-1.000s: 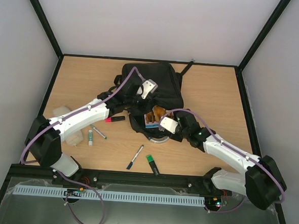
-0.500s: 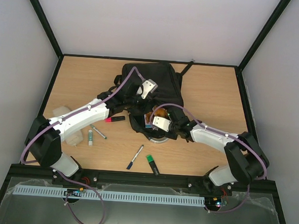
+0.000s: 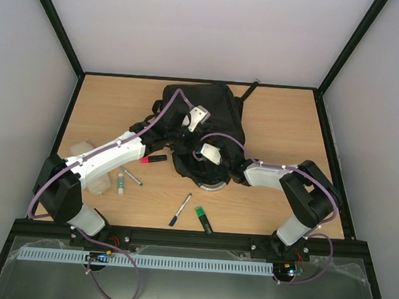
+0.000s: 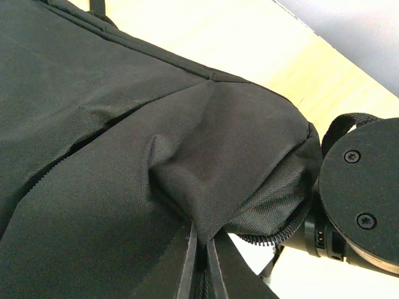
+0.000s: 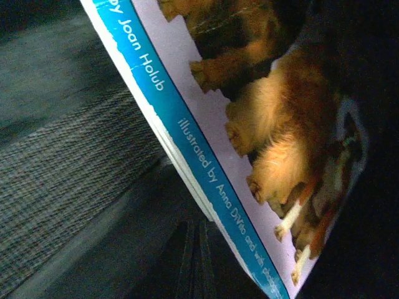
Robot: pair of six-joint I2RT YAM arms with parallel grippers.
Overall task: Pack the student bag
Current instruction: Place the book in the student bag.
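The student bag [image 3: 215, 110] lies on the desk [image 3: 282, 121], toward 12 o'clock from the desk's centre, with its open mouth facing 6 o'clock, towards the arm bases. The left pincer [image 4: 201, 243] is fully closed on a raised fold of the bag's black fabric. In my judgement it holds that fold up to keep the mouth open and the soft bag from sliding. The right pincer [image 5: 194, 249] is inside the mouth with its tips pressed together. Nothing shows between them, and they sit just beside the lower edge of a picture book [image 5: 249, 124] that is already within the dark interior. This suggests the closed tips are placed to nudge the book deeper rather than carry it. Unpacked items lie at 7 to 8 o'clock of the bag: a pink highlighter [image 3: 153, 159], a glue stick [image 3: 121, 183], a white pen [image 3: 180, 210] and a green marker [image 3: 203, 219]. Packing is therefore judged incomplete.
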